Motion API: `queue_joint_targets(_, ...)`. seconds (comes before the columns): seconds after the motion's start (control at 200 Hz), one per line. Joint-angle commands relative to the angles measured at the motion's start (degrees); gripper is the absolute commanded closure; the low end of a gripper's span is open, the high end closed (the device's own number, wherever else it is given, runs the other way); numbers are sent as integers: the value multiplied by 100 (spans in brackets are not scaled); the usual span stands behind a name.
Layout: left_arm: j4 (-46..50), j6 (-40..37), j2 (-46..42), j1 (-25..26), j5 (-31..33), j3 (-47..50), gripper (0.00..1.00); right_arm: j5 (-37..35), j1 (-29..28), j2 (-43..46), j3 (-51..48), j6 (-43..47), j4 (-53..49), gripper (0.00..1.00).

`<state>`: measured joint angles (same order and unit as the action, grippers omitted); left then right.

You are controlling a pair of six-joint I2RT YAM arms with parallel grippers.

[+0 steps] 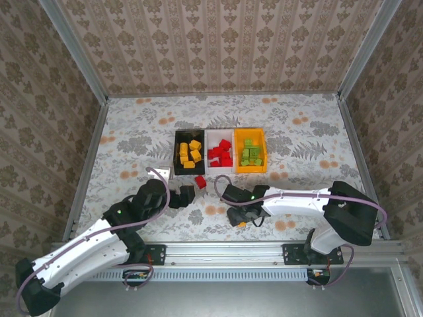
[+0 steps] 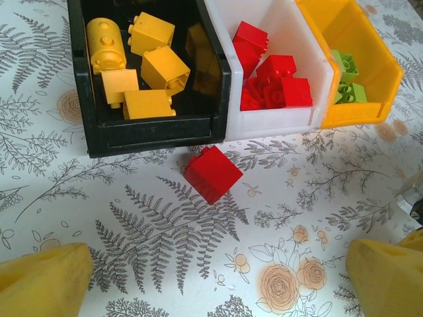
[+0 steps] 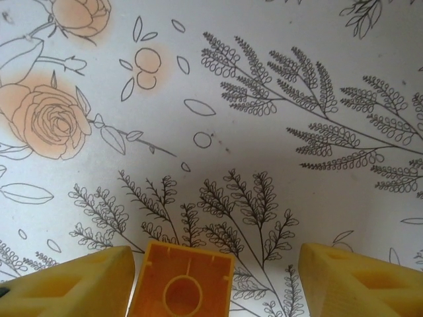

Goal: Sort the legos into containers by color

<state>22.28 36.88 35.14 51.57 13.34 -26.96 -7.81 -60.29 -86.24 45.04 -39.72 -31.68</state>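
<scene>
Legos [image 1: 220, 156] are mostly binned. Right gripper [image 3: 215, 257] is straddling a yellow-orange brick [image 3: 182, 284] well apart from the black bin [image 1: 176, 152], jaws partly open and not clamping it. Closing on it is probably coming next. Left gripper [image 2: 218, 264] is hanging wide open, empty.

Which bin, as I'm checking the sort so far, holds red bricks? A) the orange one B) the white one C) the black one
B: the red bricks lie in the white bin, the middle one of the three.
</scene>
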Motion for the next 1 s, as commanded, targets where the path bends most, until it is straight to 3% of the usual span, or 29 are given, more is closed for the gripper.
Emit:
queue_joint_targets(0.0, 136, 143, -14, -71, -92, -42, 0, 118, -111, 152, 55, -136, -246, 31)
queue_joint_targets(0.21, 121, 170, -10, -107, -115, -2, 0, 363, -218, 6, -47, -131, -215, 39)
queue_joint_targets(0.41, 234, 133, -22, -141, -79, -46, 0, 302, -215, -30, 101, -67, -6, 65)
queue_joint_targets(0.525, 371, 148, -46, -150, -25, -90, 0, 206, -181, 65, 480, 161, -95, 73)
queue_joint_targets(0.745, 558, 227, -247, -168, 96, -60, 0, 263, 360, -37, 1851, 944, -123, 76)
queue_joint_targets(0.995, 701, 259, -410, -192, 36, -62, 0, 376, 1113, -1758, 4456, 1714, 31, 74)
